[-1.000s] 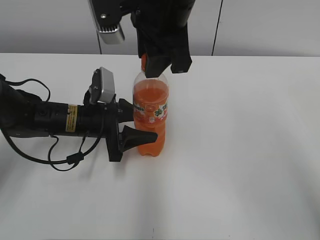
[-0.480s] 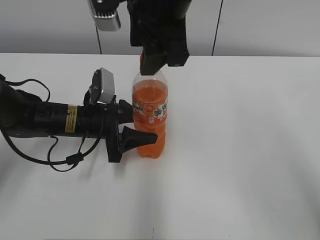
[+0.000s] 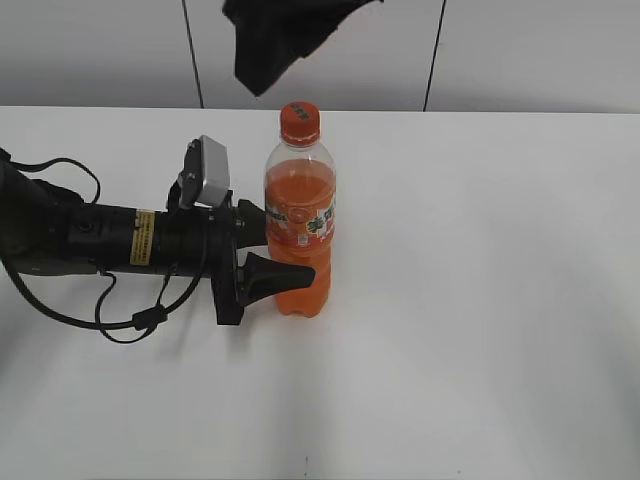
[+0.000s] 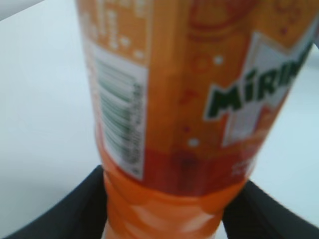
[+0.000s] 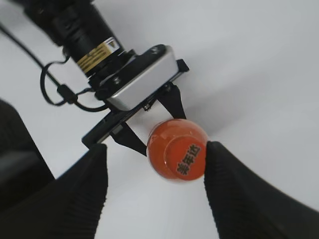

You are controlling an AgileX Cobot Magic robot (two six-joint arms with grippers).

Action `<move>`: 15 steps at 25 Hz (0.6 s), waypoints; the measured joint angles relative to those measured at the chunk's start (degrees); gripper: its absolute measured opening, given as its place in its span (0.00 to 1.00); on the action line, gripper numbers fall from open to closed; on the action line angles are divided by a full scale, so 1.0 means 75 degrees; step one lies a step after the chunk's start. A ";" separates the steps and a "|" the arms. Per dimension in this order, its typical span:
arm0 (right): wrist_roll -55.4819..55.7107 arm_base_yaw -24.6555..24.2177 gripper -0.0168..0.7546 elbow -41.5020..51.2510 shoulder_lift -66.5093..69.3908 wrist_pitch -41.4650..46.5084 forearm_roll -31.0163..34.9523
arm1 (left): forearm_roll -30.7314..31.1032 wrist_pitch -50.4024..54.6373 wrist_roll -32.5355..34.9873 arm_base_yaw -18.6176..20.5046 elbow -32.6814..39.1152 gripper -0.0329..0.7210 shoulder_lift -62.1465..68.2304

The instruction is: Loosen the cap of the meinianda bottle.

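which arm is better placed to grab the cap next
Right. Its open end effector hangs above the small ribbed orange plastic screw cap, fingers either side in the wrist view. The left end effector is shut on the tall clear plastic orange-soda bottle, steadying it.

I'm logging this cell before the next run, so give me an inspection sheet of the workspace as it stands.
Surface: white table, bare around the bottle.
Job's things: meinianda bottle upright, orange drink inside; cap on the neck.
Clutter: nothing seen.
Grippers: left gripper shut on the bottle's body; right gripper open, above the cap, its fingers apart from it.
Cables: black cable looped on the table beside the left arm.
Surroundings: grey panelled wall behind.
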 joint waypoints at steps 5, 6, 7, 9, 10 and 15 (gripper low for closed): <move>0.3781 0.0000 0.58 -0.0008 0.0000 0.0000 -0.0821 | 0.0000 0.0000 0.0000 0.0000 0.0000 0.59 0.0000; 0.4024 0.0000 0.58 -0.0008 0.0000 0.0000 -0.0867 | 0.0000 0.0000 0.0000 0.0000 0.0000 0.59 0.0000; 0.4172 0.0000 0.58 -0.0008 0.0000 0.0000 -0.0867 | 0.0000 0.0000 0.0000 0.0000 0.0000 0.59 0.0000; 0.4356 0.0000 0.57 -0.0008 0.0008 0.0000 -0.0876 | 0.0000 0.0031 -0.0007 0.0000 0.0000 0.59 0.0000; 0.4413 0.0000 0.58 -0.0013 0.0040 0.0000 -0.0876 | 0.0000 0.0039 -0.0007 0.0000 0.0000 0.59 0.0000; 0.4475 0.0000 0.58 -0.0013 0.0491 0.0009 -0.0876 | -0.0007 0.0056 -0.0038 0.0000 0.0000 0.59 0.0000</move>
